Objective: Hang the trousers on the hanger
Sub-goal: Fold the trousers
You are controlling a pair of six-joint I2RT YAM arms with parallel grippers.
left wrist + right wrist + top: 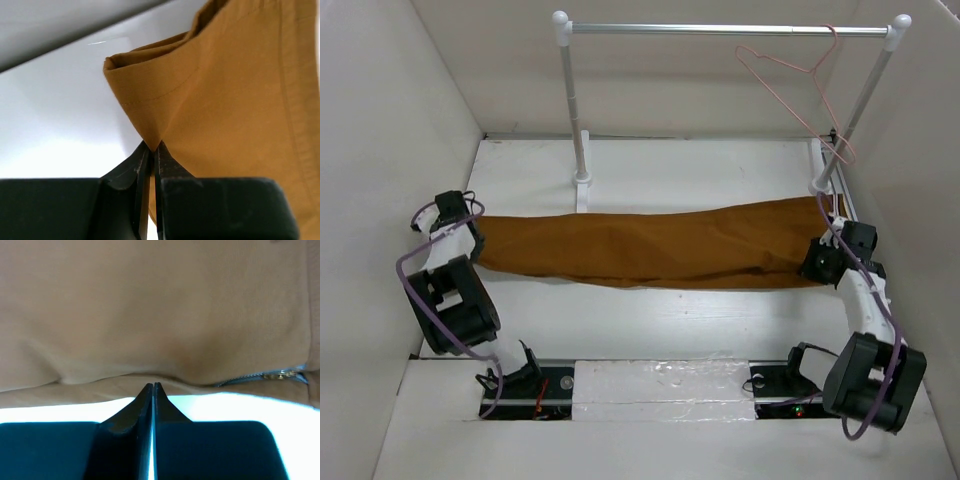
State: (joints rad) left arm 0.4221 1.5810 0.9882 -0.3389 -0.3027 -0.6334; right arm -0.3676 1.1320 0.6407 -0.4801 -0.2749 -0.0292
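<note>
L gripper (477, 243), far left of table (670, 325): jaws narrow, pinching the hem corner of the trousers (640, 250). In the wrist view the cloth peaks into a point right btwn the tips, w/ a stitched hem line above. Trousers are rust-brown, creased, and stretched flat across the table left to right, leg ends left, waist end right. R gripper (817, 262) sits at the waist end, jaws closed tight. Its tips meet the lower cloth edge, zip (272, 374) just to their right; can't tell if any cloth is caught. Hanger (810, 71), thin pink wire, hangs tilted from the rail (720, 30) at back right, well apart from the L gripper, above & behind the R one, not touching the trousers.
</note>
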